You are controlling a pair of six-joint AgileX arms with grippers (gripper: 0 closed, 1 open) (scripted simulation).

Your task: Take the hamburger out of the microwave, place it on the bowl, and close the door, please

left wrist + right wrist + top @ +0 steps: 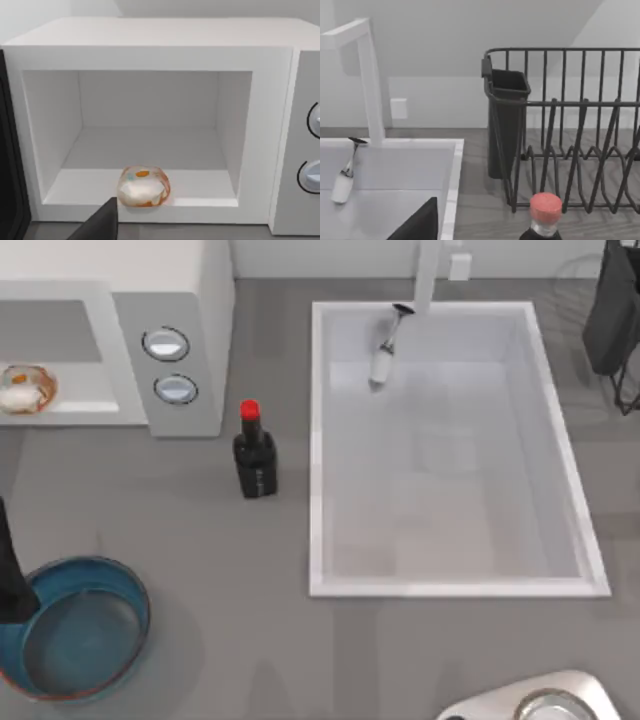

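Left gripper [100,222] faces microwave [150,45] — hamburger [143,186] inside; bowl [75,635] seemingly empty.

A grey counter [200,540] holds a white sink [450,580], with a pale wall [470,30] behind.

Left arm [12,575]: matte black, slim, tapered link. Black wedge-shaped finger [100,224] at left wrist view's edge.

A rendered kitchen: a grey countertop [200,540] carries a boxy white microwave [190,300] at upper left, a sunken white sink [450,580] with a white faucet [428,275] at centre, and a black wire dish rack [570,130] at upper right.
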